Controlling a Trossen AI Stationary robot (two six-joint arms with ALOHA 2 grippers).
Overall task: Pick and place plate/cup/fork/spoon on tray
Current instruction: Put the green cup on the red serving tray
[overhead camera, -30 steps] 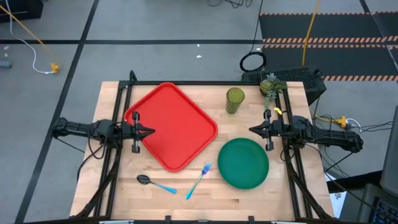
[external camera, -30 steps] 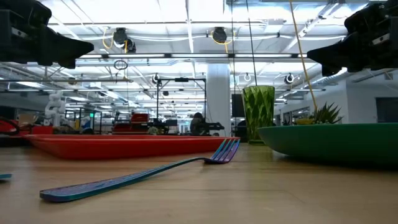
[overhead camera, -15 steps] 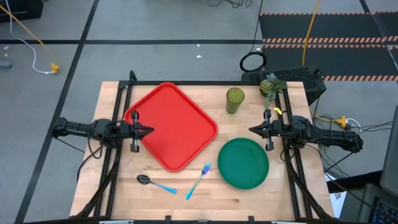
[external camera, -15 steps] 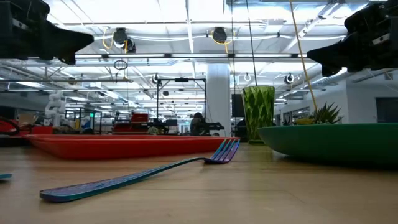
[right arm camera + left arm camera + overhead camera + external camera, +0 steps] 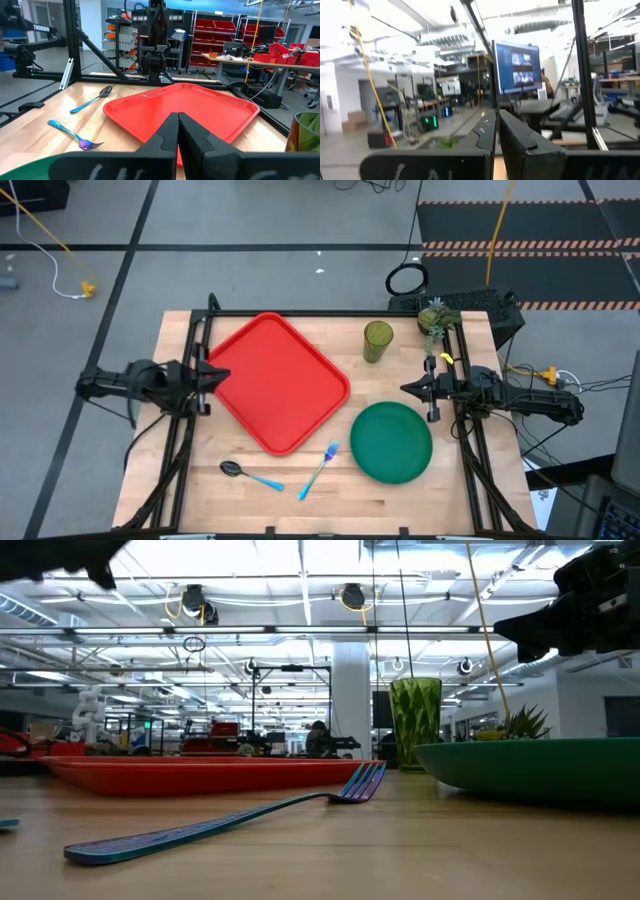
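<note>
The red tray (image 5: 280, 380) lies at the middle left, turned corner-on. The dark-green plate (image 5: 391, 441) lies flat to its right, near the front. The olive cup (image 5: 378, 340) stands upright behind the plate. The blue fork (image 5: 320, 468) and the dark-bowled spoon (image 5: 250, 473) lie flat near the front edge. My left gripper (image 5: 222, 373) is shut and empty, high over the tray's left corner; it also shows in its wrist view (image 5: 497, 131). My right gripper (image 5: 405, 389) is shut and empty, above the table between cup and plate; it also shows in its wrist view (image 5: 178, 125).
A small potted plant (image 5: 432, 318) stands at the far right corner beside the cup. Black frame rails run along the table's left, right and far sides. Bare wood shows in front of the tray and around the fork (image 5: 230, 820).
My left gripper has gone up and a little toward the table's left edge, leaving the low view almost wholly. My right arm and all the things have kept still.
</note>
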